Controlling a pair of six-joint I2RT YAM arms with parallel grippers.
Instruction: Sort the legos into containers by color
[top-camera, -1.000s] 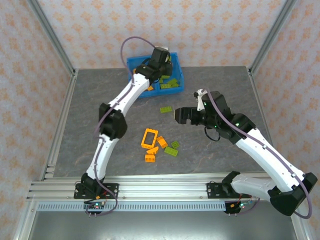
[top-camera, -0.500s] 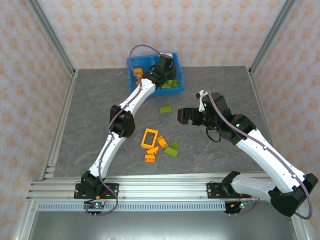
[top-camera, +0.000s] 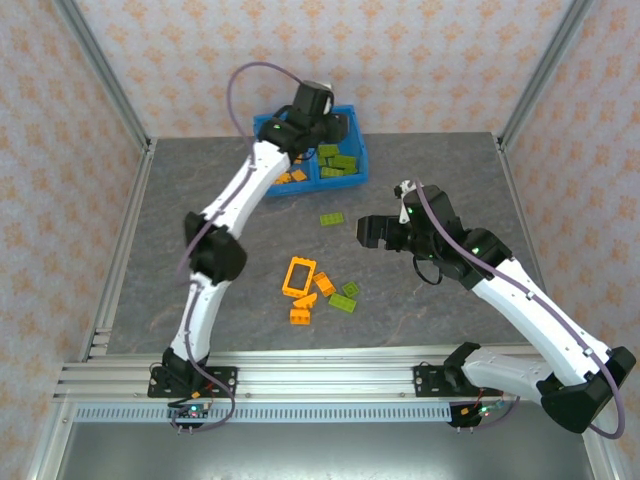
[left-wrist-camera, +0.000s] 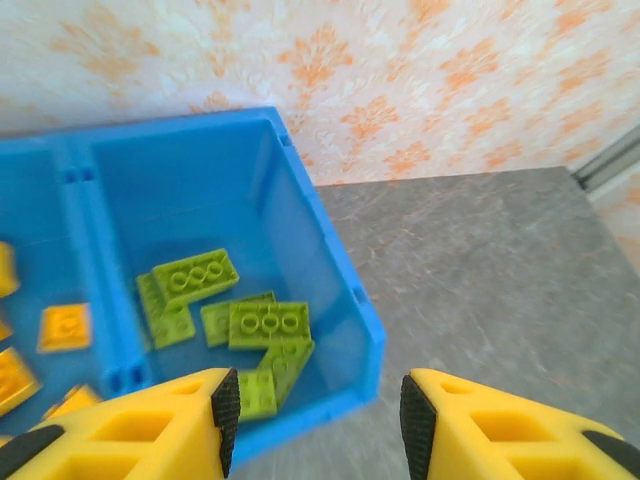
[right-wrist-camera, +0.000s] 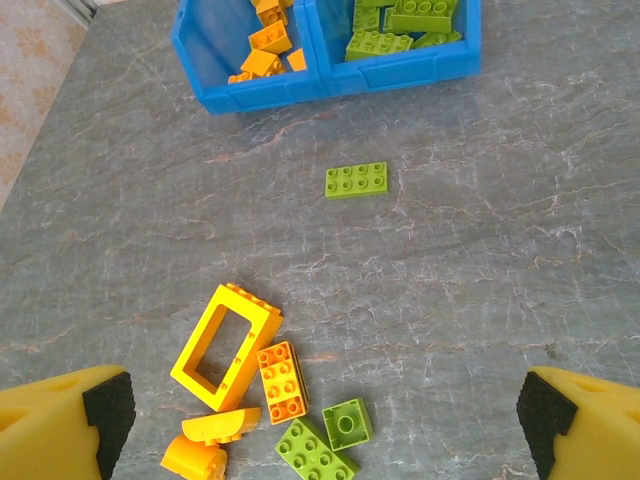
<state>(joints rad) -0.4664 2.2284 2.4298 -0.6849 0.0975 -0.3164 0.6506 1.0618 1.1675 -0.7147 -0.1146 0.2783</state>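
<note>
Bright blue plastic two-compartment bin (right-wrist-camera: 270, 95) at twelve o'clock, left gripper (left-wrist-camera: 320, 415) over it, fingers apart, right gripper (right-wrist-camera: 325, 415) spread wide (both empty), seven loose studded bricks (right-wrist-camera: 281, 382) toward six o'clock, four orange, three lime green.

You are lifting the left gripper (left-wrist-camera: 315, 410) up off the blue bin (left-wrist-camera: 322, 283).
Its wrist is rising and drawing back from the right-hand compartment, jaws apart with nothing between them. Your left elbow (top-camera: 212, 250) is swinging out to the left and the cable loop (top-camera: 240, 75) is arching higher. The orange bricks (top-camera: 290, 178) are coming back into sight; it is hard to tell whether a green one has been added.
</note>
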